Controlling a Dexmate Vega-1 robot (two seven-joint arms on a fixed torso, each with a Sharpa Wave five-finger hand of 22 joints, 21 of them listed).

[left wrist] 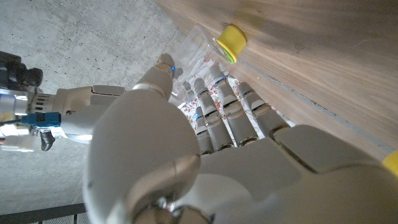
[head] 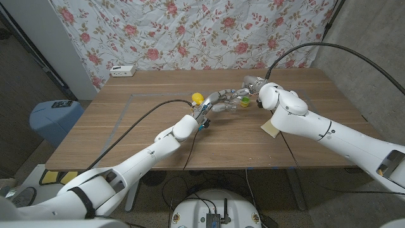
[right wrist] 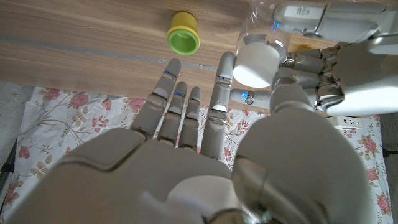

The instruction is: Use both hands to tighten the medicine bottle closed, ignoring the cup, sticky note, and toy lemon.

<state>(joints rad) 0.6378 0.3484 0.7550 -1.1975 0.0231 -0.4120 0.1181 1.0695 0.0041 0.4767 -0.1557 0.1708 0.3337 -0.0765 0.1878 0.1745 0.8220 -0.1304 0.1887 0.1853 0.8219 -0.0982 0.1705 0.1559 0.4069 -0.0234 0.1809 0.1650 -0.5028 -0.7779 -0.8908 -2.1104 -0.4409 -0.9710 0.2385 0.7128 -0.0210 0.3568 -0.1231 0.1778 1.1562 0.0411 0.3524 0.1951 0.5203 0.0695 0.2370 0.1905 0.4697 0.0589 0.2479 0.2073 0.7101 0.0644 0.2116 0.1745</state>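
A wooden desk seen from above, with two white robot arms reaching in from the bottom corners and meeting near the far middle. There the left hand wraps its fingers around a clear medicine bottle, holding it just above or on the desk beside a small yellow-and-green cup. In the right wrist view the bottle's white cap faces the camera, with the left hand's fingers curled around the bottle body next to it.

The right hand is at the cap. Its thumb lies against the cap's side and one finger reaches up beside it, while the other fingers are spread and straight, holding nothing. Whether thumb and finger truly pinch the cap cannot be told.

The task looks to be in its middle: the bottle is gripped and steadied and the cap is on its neck, but how tightly it is screwed on cannot be seen. Twisting the cap appears to be what is left.

A yellow toy lemon sits just beside the left hand, and a pale sticky note lies under the right forearm.
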